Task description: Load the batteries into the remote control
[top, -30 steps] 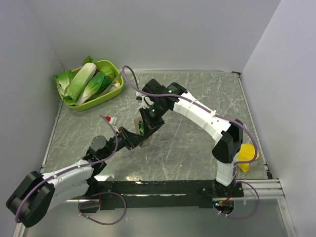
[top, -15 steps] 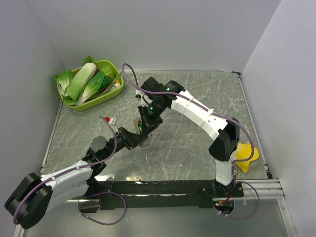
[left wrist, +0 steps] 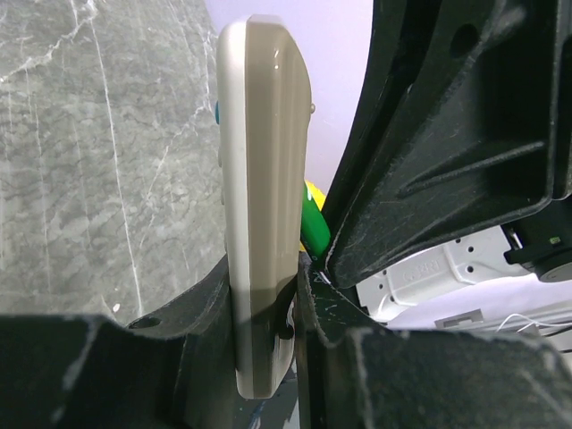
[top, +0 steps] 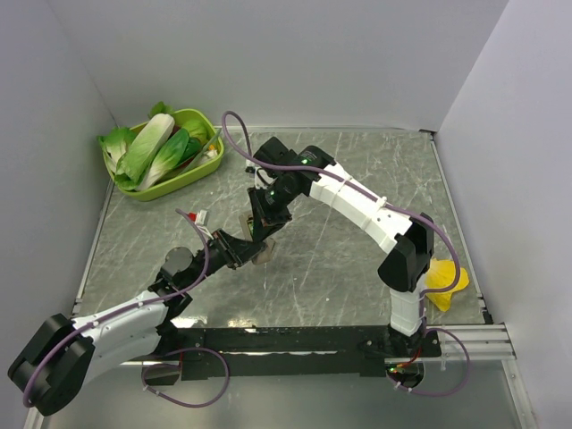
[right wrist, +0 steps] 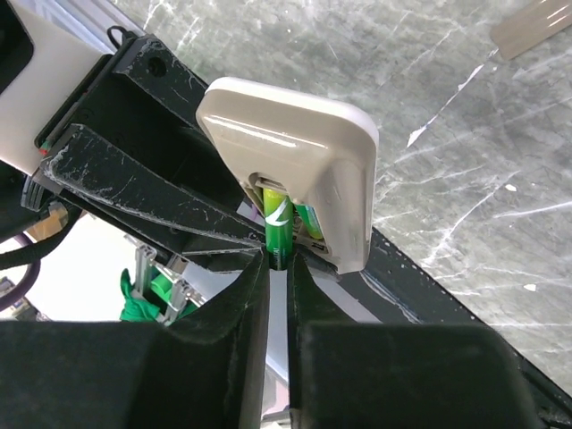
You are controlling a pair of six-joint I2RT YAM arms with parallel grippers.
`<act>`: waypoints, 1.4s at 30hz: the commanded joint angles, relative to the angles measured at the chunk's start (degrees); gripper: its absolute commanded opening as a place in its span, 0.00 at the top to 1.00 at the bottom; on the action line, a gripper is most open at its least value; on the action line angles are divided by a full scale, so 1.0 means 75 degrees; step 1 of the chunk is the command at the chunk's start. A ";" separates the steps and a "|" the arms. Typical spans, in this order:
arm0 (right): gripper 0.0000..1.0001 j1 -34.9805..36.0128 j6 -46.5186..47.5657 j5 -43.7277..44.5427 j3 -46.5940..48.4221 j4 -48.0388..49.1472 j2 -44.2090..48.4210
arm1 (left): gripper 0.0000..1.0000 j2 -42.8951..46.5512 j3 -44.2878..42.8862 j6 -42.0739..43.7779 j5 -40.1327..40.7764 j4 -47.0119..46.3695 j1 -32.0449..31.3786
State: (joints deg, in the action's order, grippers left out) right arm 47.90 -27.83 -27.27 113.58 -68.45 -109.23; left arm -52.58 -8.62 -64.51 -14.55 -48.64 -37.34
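Because its battery bay must face the other arm, the remote control is held up off the table at a tilt, grey-brown back turned toward the right wrist camera. The bay in that back is uncovered. One green battery stands half inside it, one end poking out toward the camera. A second battery lies beside it, deeper in the bay and seemingly seated.

The left gripper is clamped on the remote's lower end, one finger on each face. This probably serves to brace it against the push of loading. The right gripper meets the protruding battery end-on, its jaws nearly together with a fingertip on each side. Whether they pinch it or merely flank it cannot be told.

The two arms meet over the middle of the table. A green basket of leafy vegetables sits well apart in the far left corner.
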 commanded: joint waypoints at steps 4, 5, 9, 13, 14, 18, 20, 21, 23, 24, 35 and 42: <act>0.74 0.0023 -0.0179 0.0155 0.0254 0.0454 -0.0003 | 0.99 0.0436 -0.0034 -0.0504 0.0122 -0.0722 -0.0107; 0.68 0.0012 -0.0156 0.0120 0.0266 0.0443 0.0009 | 0.99 0.0459 0.0001 -0.0527 0.0181 -0.0687 -0.0107; 0.59 0.0024 -0.0109 0.0062 0.0325 0.0302 0.0021 | 0.99 0.0506 0.0083 -0.0644 0.0322 -0.0651 -0.0084; 0.52 0.0023 -0.0039 0.0120 0.0430 0.0173 0.0056 | 0.99 0.0483 0.0200 -0.0890 0.0369 -0.0768 -0.0025; 0.49 0.0012 -0.0015 0.0120 0.0465 0.0103 0.0068 | 0.99 0.0483 0.0247 -0.0914 0.0381 -0.0791 -0.0002; 0.42 0.0012 0.0102 0.0108 0.0769 -0.0050 0.0161 | 0.99 0.0483 0.0329 -0.1043 0.0334 -0.0897 0.0092; 0.38 0.0012 0.0230 0.0085 0.0898 -0.0073 0.0232 | 0.99 0.0483 0.0364 -0.1078 0.0287 -0.0979 0.0139; 0.37 0.0012 0.0300 0.0085 0.0934 -0.0015 0.0360 | 0.99 0.0483 0.0353 -0.1078 0.0241 -0.0991 0.0162; 0.30 -0.0011 0.0546 -0.0020 0.0794 0.0195 0.0582 | 0.99 0.0471 0.0376 -0.1090 0.0182 -0.1096 0.0197; 0.28 -0.0070 0.0628 -0.0079 0.0411 0.0637 0.0908 | 0.99 0.0471 0.0388 -0.1102 0.0124 -0.1120 0.0209; 0.23 -0.1171 -0.0729 -0.1649 -0.4078 0.5971 0.3091 | 0.99 0.0448 0.0212 -0.1137 -0.0275 -0.1436 0.0362; 0.22 -0.1254 -0.1093 -0.2341 -0.4877 0.7484 0.3103 | 0.99 0.0600 0.0060 -0.1031 -0.0392 -0.1377 0.0373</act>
State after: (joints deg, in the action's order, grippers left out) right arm 38.52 -33.26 -40.40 79.13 -24.40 -87.94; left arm -49.63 -5.80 -72.64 -15.81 -54.17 -34.94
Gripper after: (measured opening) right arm 0.775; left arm 0.283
